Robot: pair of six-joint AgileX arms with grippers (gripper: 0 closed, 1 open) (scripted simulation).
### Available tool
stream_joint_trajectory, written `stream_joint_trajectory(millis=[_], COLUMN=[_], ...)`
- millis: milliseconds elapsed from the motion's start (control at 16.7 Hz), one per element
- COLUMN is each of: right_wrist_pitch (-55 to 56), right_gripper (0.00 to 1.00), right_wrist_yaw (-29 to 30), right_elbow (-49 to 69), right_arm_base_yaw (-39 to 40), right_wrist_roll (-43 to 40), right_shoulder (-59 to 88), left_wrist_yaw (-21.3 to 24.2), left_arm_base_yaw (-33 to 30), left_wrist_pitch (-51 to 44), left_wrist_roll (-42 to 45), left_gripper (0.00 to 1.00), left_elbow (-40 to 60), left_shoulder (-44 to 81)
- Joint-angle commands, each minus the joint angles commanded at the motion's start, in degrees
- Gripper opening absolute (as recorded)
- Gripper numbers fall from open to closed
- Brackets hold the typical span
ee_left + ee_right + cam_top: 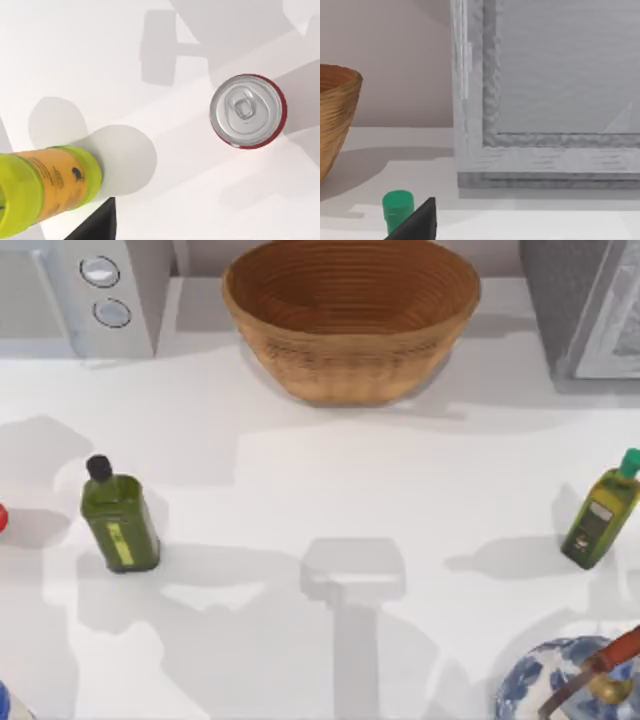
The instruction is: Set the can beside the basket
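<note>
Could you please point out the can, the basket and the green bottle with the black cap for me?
can [247, 110]: left wrist view, on its silver top.
basket [350, 365]: top view, on its outer woven wall.
green bottle with the black cap [120, 522]: top view, on its body.

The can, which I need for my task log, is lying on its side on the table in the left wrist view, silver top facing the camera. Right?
Not quite. The can stands upright on the table; the left wrist view looks straight down onto its silver top.
</note>
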Motion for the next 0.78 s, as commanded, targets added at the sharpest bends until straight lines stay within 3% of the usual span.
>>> stream_joint_trajectory(millis=[420,780], right_wrist_pitch=[0.0,0.0], right_gripper=[1.00,1.00], right_wrist_yaw=[0.0,0.0], right_elbow=[0.0,0.0], right_arm_base_yaw=[0.0,0.0], right_wrist_roll=[0.0,0.0], right_shoulder=[0.0,0.0], left_wrist_yaw=[-0.2,-0.2], left_arm_base_yaw=[-1.0,-1.7], left_wrist_pitch=[-18.2,-21.8], left_wrist_roll=[12.5,14.7], left_gripper=[1.00,1.00], left_elbow=[23.8,28.3], left_shoulder=[31.0,36.4])
